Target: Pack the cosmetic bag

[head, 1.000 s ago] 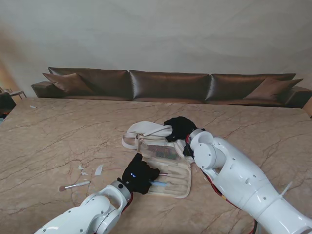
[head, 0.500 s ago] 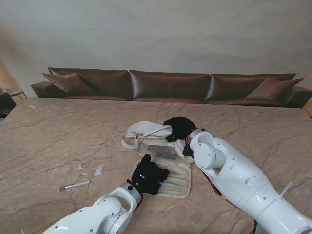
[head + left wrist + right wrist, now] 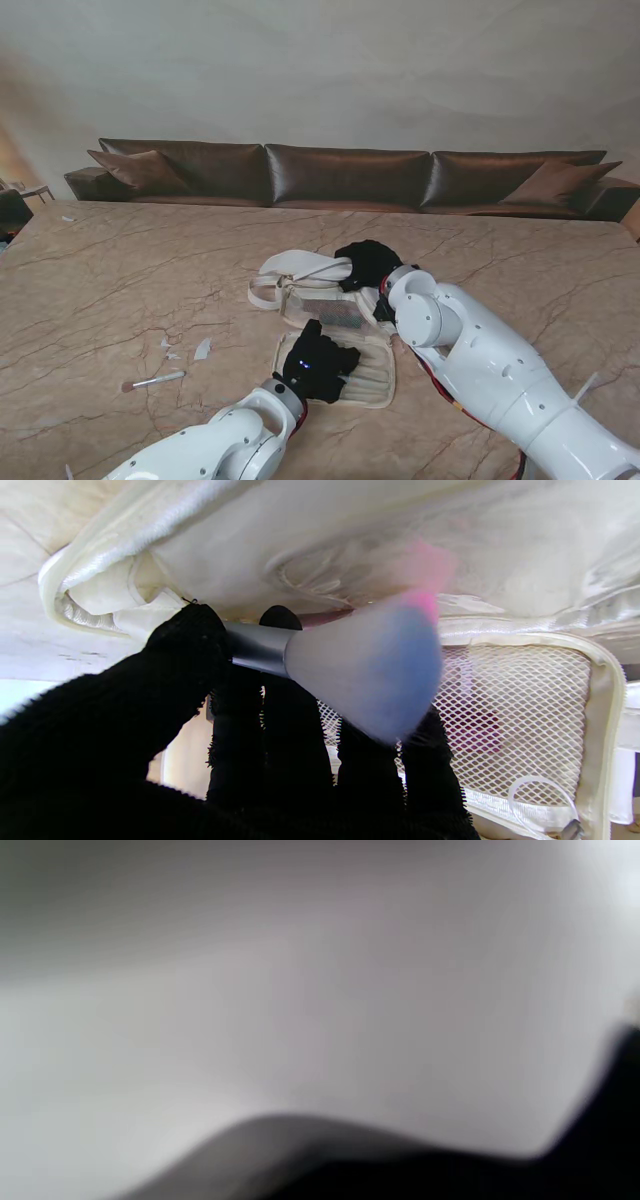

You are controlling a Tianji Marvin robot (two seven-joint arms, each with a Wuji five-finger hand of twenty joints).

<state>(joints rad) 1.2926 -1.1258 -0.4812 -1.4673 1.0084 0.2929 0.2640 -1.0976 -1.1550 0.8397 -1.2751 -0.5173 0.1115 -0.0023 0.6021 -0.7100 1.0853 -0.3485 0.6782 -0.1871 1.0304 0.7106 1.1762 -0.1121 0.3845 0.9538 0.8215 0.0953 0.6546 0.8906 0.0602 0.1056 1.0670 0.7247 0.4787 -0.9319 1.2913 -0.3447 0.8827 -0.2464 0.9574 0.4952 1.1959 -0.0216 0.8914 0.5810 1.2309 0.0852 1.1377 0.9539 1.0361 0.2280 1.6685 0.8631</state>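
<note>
The cream cosmetics bag [image 3: 372, 380] lies unzipped in the middle of the table, its clear lid [image 3: 330, 310] raised on the far side. My black-gloved left hand [image 3: 318, 362] hovers over the bag's near half, part open, holding a makeup brush. In the left wrist view the brush [image 3: 370, 675] shows a grey ferrule and blue-pink bristles, held between thumb and fingers [image 3: 190, 640] in front of the bag's mesh pocket [image 3: 525, 695]. My right hand [image 3: 368, 262] is curled over the far edge of the lid and its strap [image 3: 300, 265]. The right wrist view is a blur of pale fabric [image 3: 320, 990].
A thin brush [image 3: 155, 381] and two white scraps [image 3: 202, 348] lie on the marble table [image 3: 120, 280] to the left of the bag. A brown sofa [image 3: 345, 175] runs along the table's far edge. My right forearm [image 3: 480, 360] lies just right of the bag.
My left hand has carried the brush to the right, from the bag's near left edge to over its near half. The right hand stays on the lid.
</note>
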